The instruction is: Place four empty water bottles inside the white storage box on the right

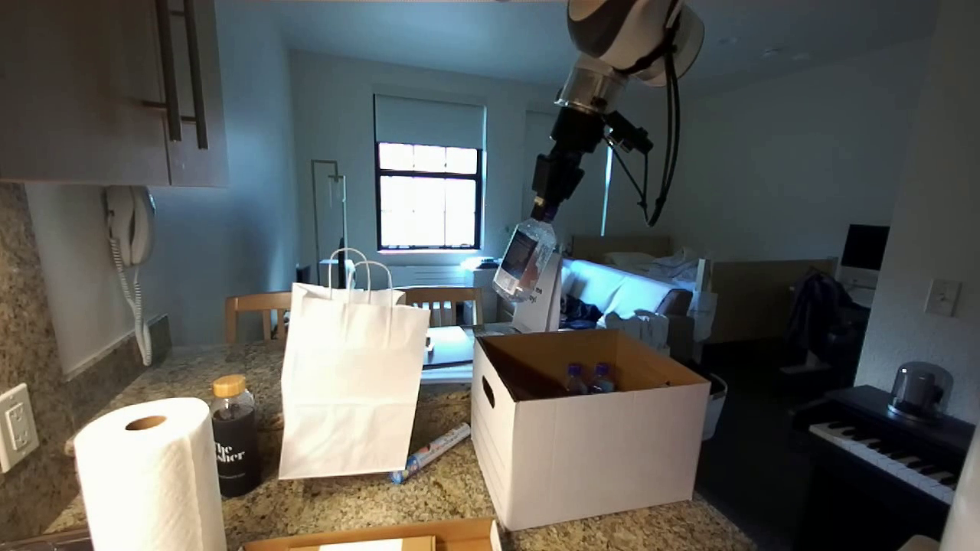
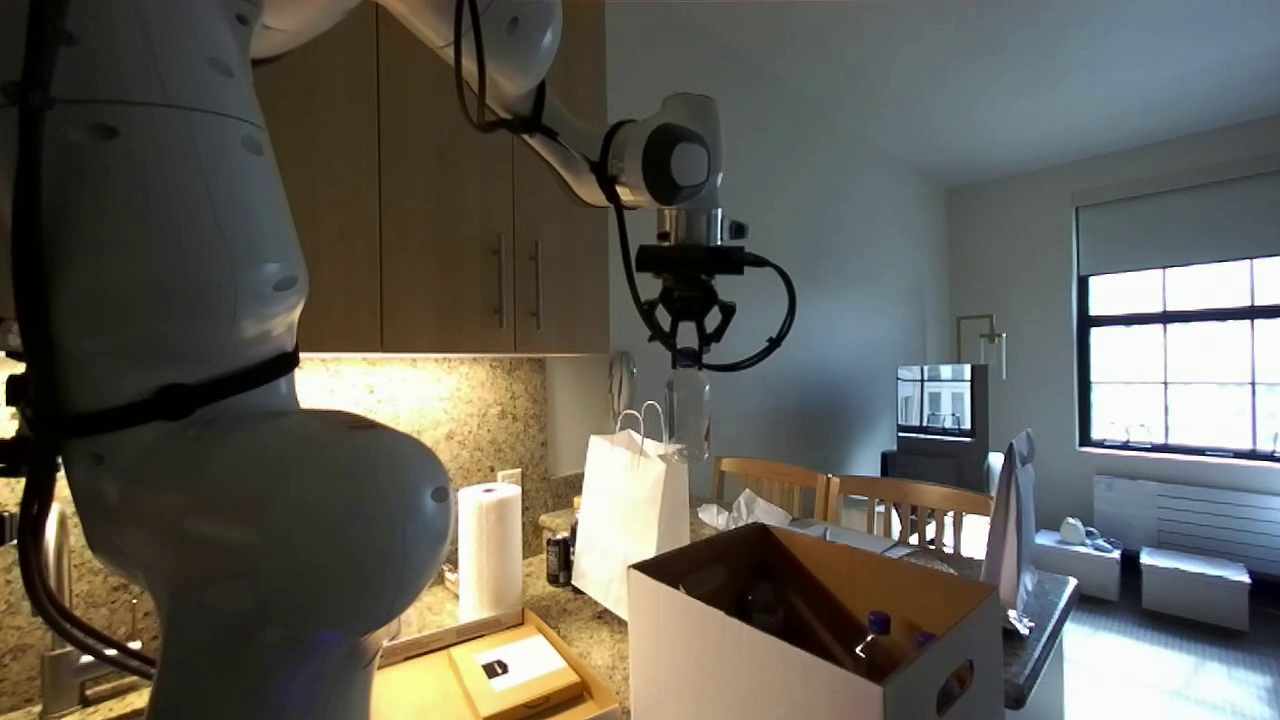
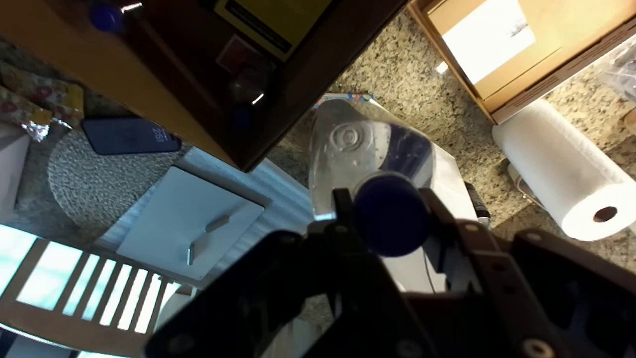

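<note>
While the arm (image 2: pixel 575 150) arches high | tool (image 1: pixel 543 209) slants downward | clasping a water bottle (image 1: pixel 525 260) by its blue cap (image 3: pixel 391 215)

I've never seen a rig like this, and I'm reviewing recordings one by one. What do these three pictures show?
The machine is a robot arm at a speckled counter. Two pictures are taken from outside it; the wrist picture is taken from the arm itself, looking past its grasping jaws. Those are closed on a clear bottle at its blue cap, holding it in the air. On the counter stand a white storage box, a white paper bag and a paper towel roll. At least two more blue-capped bottles are inside the box.
</note>
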You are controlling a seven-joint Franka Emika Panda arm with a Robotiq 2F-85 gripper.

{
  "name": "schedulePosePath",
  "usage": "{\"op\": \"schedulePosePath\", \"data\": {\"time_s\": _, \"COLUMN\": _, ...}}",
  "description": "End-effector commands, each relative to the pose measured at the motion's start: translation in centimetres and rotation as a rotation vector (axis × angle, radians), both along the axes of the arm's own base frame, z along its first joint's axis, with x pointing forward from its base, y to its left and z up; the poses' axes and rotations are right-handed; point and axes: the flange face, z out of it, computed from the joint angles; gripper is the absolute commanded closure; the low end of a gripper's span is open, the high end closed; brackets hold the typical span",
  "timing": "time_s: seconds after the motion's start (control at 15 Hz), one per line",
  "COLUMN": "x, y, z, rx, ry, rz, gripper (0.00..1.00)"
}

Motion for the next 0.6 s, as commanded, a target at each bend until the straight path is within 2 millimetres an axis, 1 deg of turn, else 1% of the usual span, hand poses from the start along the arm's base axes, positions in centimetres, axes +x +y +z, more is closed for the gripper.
{"op": "schedulePosePath", "data": {"time_s": 0.0, "x": -0.4, "y": -3.4, "z": -1.9, "rx": 0.058, "ry": 0.019, "rz": -0.098, "gripper": 0.87}}
{"op": "schedulePosePath", "data": {"time_s": 0.33, "x": -0.5, "y": -9.1, "z": -4.8, "rx": 0.131, "ry": 0.075, "rz": -0.212, "gripper": 0.87}}
{"op": "schedulePosePath", "data": {"time_s": 0.53, "x": -0.4, "y": -12.3, "z": -6.9, "rx": 0.177, "ry": 0.111, "rz": -0.281, "gripper": 0.88}}
